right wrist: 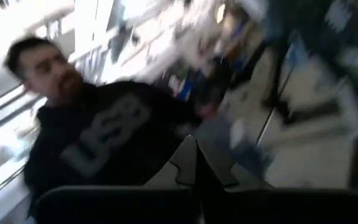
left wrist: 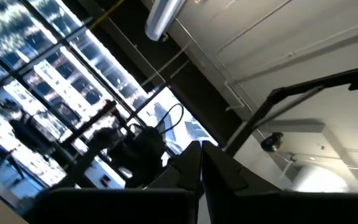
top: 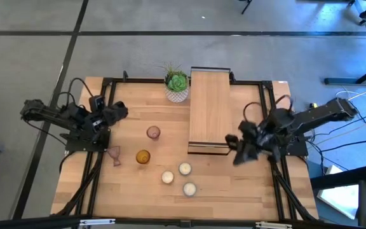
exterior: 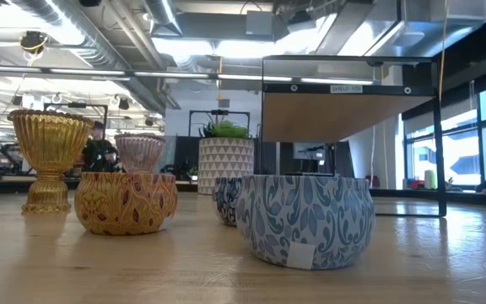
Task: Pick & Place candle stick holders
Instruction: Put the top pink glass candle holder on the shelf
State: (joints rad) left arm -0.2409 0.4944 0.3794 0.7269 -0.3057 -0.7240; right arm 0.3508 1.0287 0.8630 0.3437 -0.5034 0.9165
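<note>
Three candle stick holders show on the wooden table in the high view. A pale pink one and an amber one stand upright on their bases. Another pale pink one seems to lie on its side near the left. The low view shows the amber holder and behind it a pink one. My left gripper hangs shut above the table's left side, its fingers pointing up into the room. My right gripper is shut too, raised beside the shelf's near right corner.
A raised wooden shelf on a black frame stands at the back centre, with a green plant in a white pot to its left. Three round patterned candles sit near the front centre. A person shows in the right wrist view.
</note>
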